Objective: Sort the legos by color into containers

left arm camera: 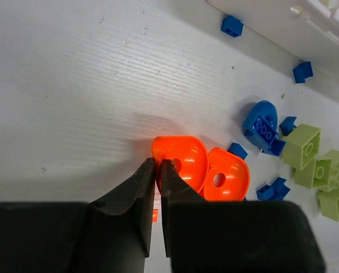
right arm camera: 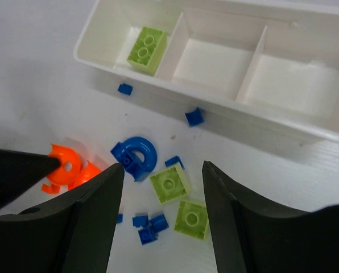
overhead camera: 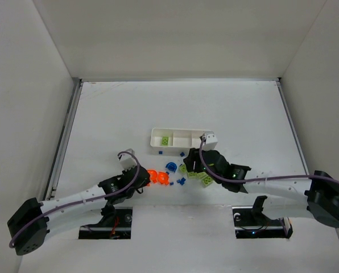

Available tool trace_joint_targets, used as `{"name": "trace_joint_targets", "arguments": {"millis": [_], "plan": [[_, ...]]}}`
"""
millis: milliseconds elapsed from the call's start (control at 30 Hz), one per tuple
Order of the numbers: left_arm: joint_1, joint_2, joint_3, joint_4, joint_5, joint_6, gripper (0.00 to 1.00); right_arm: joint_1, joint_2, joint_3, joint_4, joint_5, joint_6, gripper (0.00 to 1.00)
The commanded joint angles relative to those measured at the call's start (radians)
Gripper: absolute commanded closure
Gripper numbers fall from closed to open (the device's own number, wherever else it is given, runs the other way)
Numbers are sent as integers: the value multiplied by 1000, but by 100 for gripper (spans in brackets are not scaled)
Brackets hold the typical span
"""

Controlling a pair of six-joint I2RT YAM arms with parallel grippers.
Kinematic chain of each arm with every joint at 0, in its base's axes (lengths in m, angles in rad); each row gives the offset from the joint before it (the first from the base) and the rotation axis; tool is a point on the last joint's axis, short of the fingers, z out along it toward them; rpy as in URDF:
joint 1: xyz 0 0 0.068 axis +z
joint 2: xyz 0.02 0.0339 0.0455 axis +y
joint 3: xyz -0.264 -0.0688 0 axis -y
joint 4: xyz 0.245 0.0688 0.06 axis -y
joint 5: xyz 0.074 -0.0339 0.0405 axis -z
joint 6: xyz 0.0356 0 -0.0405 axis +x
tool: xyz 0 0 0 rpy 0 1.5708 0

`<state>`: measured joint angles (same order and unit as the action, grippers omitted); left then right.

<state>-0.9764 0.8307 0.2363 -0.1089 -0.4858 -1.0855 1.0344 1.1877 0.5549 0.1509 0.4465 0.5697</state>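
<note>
Three divided compartments (right arm camera: pixel 252 65) (right wrist close-up)

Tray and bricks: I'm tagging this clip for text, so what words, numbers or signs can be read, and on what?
No text can be read in any view.
The white tray shows no label.
The studs on the green brick inside it are too small to show lettering.

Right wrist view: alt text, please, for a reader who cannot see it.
The open right pincer hovers over two lime green bricks on the table, with a blue arch piece and orange pieces to their left. Beyond lies a white three-compartment tray, one lime brick in its left compartment, the others empty.
</note>
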Motion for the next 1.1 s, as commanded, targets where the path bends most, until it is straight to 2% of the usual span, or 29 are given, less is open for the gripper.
{"name": "trace_joint_targets", "arguments": {"millis": [0,167,300,467,700,967,1033,1067], "plan": [[11,-92,-8,-20,-22,33,98,32,-52,-33,-43,44,41,39],[18,-196,84,-63,-60,94,98,68,-103,-73,-119,61,71,55],[23,-127,193,-11,-54,157,98,97,-114,-105,-131,73,96,56],[58,134,362,142,18,269,96,115,-76,-104,-131,78,101,53],[158,520,563,293,176,296,95,170,-42,-89,-125,93,76,50],[198,763,733,310,237,318,92,181,-57,-95,-116,95,71,48],[198,807,758,307,242,322,89,180,-60,-89,-116,95,67,48],[198,826,768,307,246,323,84,180,-60,-84,-119,95,65,47]]}}
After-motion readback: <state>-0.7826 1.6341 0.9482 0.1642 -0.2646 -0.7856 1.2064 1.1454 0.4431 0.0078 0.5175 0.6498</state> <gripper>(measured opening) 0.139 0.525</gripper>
